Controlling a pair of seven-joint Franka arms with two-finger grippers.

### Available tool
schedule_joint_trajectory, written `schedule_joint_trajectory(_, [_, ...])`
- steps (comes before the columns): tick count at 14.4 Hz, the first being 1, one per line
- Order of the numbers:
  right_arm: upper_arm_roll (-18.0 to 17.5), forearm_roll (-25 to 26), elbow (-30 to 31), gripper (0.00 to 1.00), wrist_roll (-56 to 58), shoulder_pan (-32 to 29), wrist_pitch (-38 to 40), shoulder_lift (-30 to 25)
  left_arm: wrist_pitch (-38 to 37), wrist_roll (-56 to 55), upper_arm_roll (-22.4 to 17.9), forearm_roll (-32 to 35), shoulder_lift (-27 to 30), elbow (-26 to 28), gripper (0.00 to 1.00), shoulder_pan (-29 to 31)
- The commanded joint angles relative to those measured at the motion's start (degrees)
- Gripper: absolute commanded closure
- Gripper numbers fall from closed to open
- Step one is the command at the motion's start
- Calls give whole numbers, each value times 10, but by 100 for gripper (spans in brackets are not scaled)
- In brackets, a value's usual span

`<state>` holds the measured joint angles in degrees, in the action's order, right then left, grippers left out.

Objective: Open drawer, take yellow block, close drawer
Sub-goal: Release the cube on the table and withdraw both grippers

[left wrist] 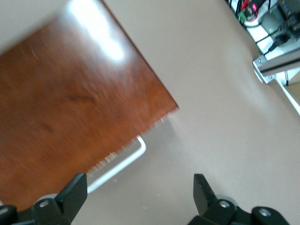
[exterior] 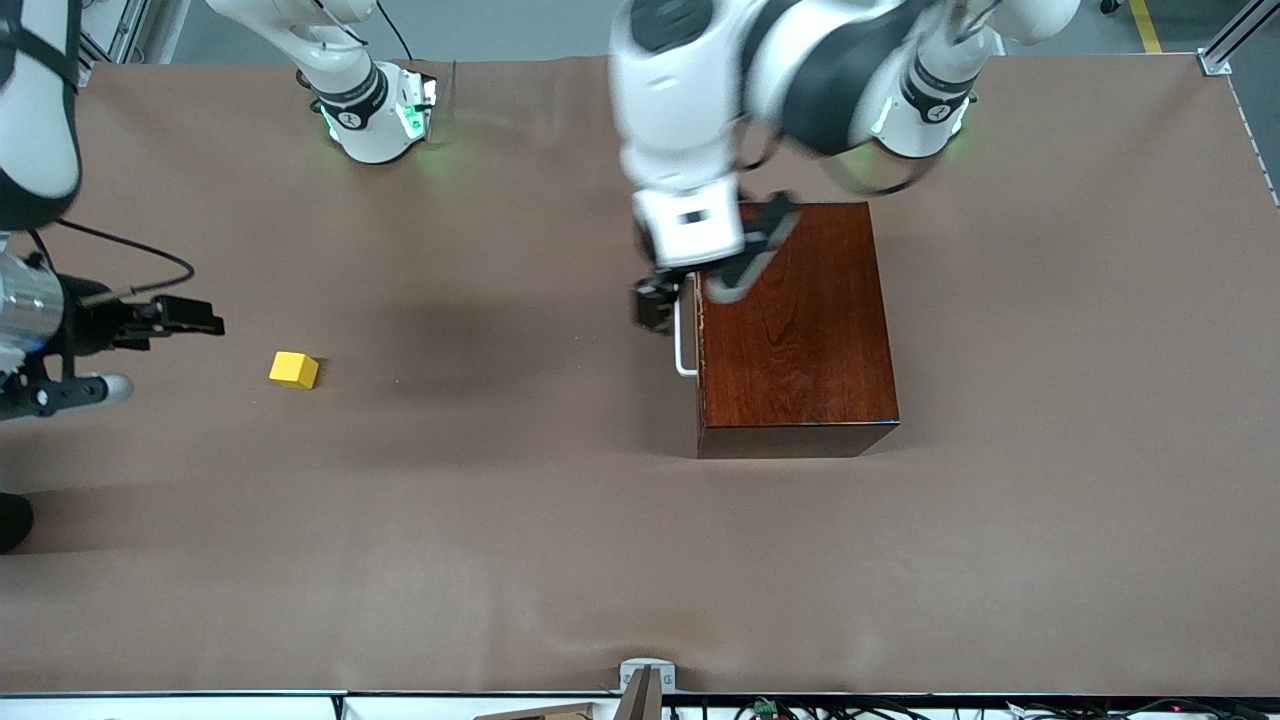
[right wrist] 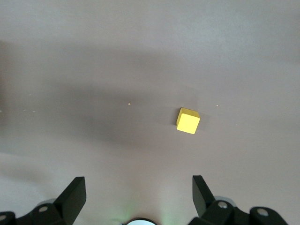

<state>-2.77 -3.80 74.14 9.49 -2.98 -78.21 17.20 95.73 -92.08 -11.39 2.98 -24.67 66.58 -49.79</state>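
Yellow block (exterior: 293, 369) sat on the brown counter (exterior: 500, 550) toward the right arm's end, well apart from the shut drawer (exterior: 699, 350) of the mahogany box (exterior: 795, 325). Left gripper (exterior: 668, 300) hovered over its white handle (exterior: 682, 340), jaws apart. Right gripper (right wrist: 136, 197) moved high above the counter, jaws apart.

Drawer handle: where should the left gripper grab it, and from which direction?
Grip the straight middle of the white bar handle, which stands off the drawer front, facing the right arm's end of the table. Probably best to come down from above, one finger in the gap. The open left gripper is still high above it. The right gripper moves, open, high above the table.
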Motion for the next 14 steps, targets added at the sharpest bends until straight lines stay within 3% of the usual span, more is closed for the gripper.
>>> schedule_joint_trajectory(1, [-2, -1, -1, 0, -1, 4, 18, -54, -41, 153, 5, -20, 62, 35, 0, 49])
schedule_joint_trajectory(6, [0, 5, 71, 0, -2, 7, 5, -141, -164, 493, 5, -34, 145, 50, 0, 180])
schedule_joint_trajectory(11, [-1, 24, 156, 0, -3, 10, -37, -199, -152, 747, 5, -32, 249, 182, 0, 295])
schedule_joint_trajectory(14, [0, 24, 201, 0, -3, 9, -62, -226, -139, 809, 5, -27, 280, 227, 0, 336])
